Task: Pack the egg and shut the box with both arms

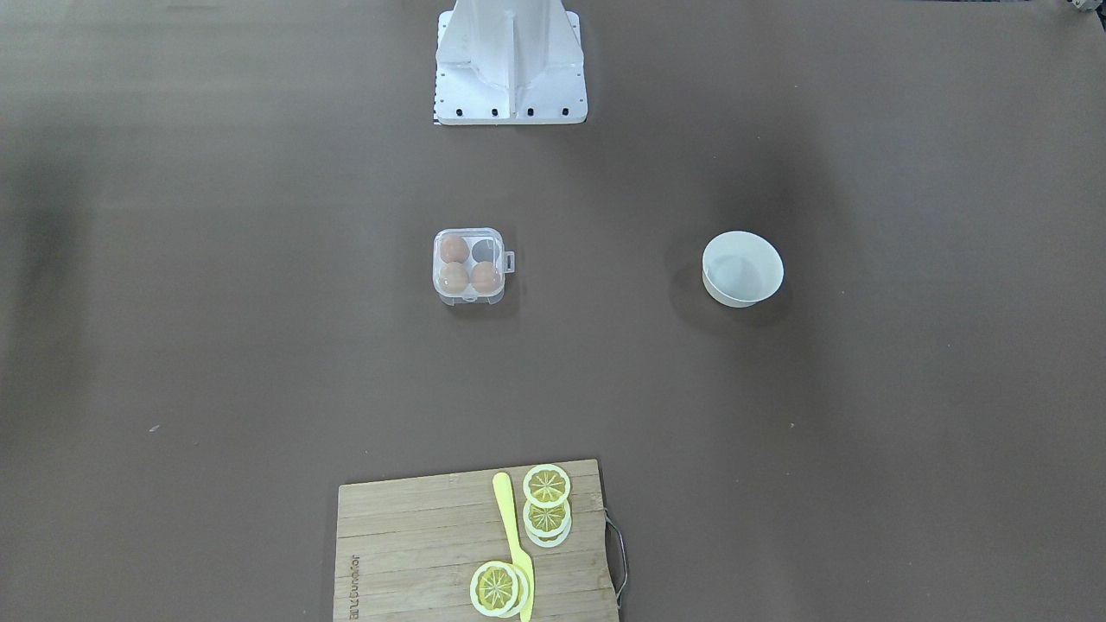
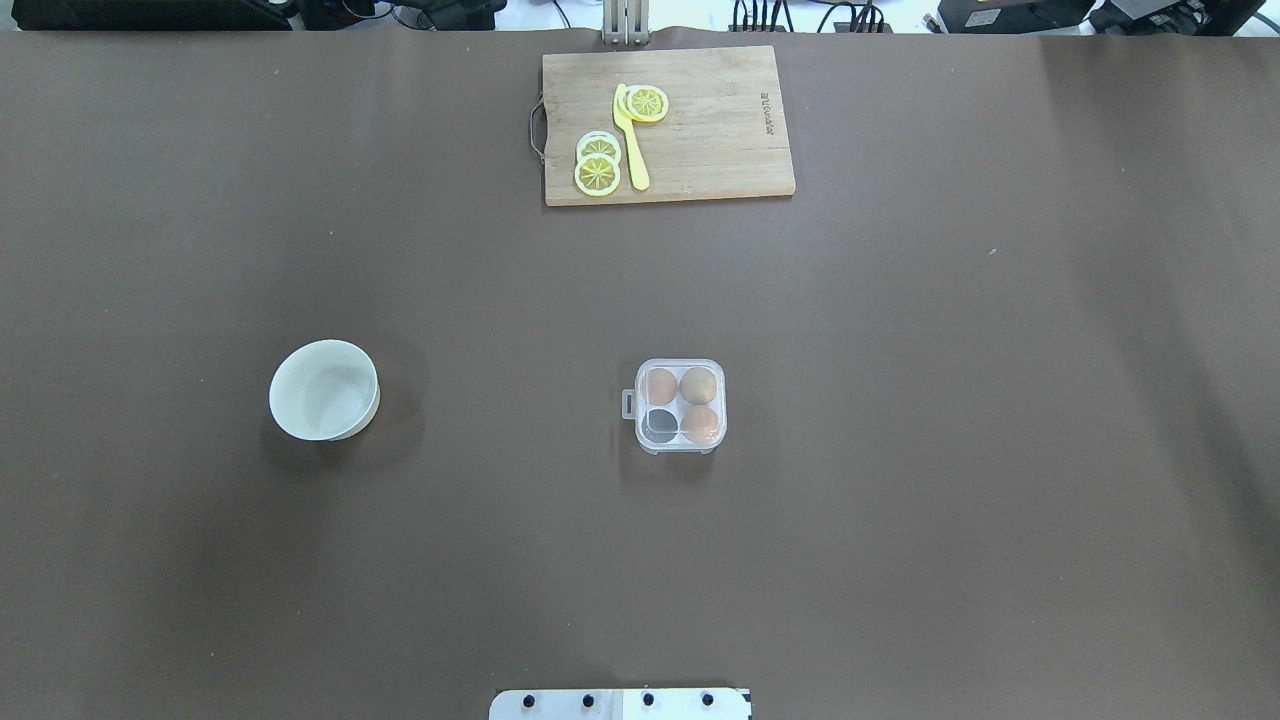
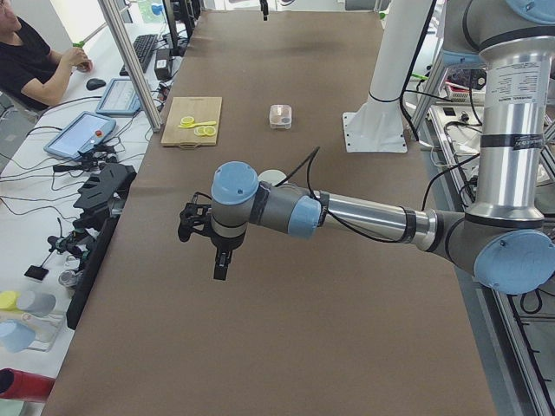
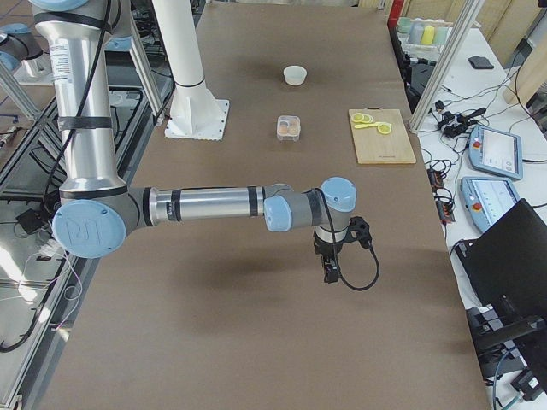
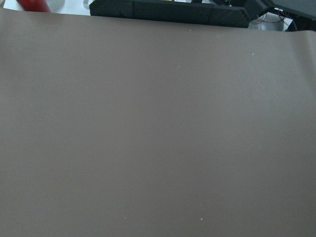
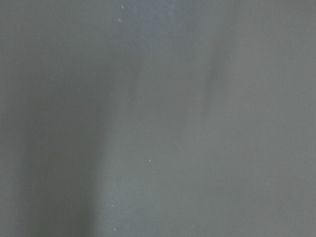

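Note:
The clear box (image 1: 468,266) (image 2: 680,406) stands mid-table with its lid down over the cups, as far as I can tell. It holds three tan eggs (image 2: 698,384); one cup (image 2: 661,424) is empty. The box also shows small in the side views (image 3: 280,115) (image 4: 290,128). My left gripper (image 3: 221,264) hangs over bare table far from the box, towards the table's left end. My right gripper (image 4: 330,273) hangs over bare table towards the right end. Both show only in side views, so I cannot tell whether they are open or shut. The wrist views show mostly brown table.
A white bowl (image 1: 742,268) (image 2: 324,390) sits on my left side of the box. A wooden cutting board (image 2: 720,130) (image 1: 415,553) with lemon slices (image 2: 597,175) and a yellow knife (image 2: 632,150) lies at the far edge. The white base stand (image 1: 511,65) is at my edge.

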Controlling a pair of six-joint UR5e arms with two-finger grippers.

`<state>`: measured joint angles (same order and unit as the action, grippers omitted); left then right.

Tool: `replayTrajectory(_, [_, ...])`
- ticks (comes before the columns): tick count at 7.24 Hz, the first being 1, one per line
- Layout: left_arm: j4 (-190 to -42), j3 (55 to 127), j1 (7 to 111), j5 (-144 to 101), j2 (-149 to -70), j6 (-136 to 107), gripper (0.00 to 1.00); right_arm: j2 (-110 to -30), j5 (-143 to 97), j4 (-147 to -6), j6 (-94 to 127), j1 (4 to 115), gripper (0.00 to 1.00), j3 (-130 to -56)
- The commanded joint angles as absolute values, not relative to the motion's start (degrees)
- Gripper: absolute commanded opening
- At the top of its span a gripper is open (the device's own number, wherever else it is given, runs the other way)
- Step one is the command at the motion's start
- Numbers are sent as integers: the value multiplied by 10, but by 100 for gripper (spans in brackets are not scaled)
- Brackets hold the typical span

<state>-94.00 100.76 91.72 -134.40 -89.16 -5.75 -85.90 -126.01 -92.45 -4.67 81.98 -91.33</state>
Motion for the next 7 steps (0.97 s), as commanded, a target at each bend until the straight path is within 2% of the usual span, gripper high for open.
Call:
replayTrajectory(1, [-903, 1017, 916, -1332, -894, -40, 98, -849, -1266, -1067, -160, 877, 100, -927])
replayTrajectory(4, [-904, 1018, 916, -1343, -892, -37, 98, -883, -1327, -1070, -151, 915, 100, -968])
replayTrajectory(7, [-915, 1010, 915, -1344, -874, -36, 98, -889, -1329, -1071, -147, 921, 100, -975])
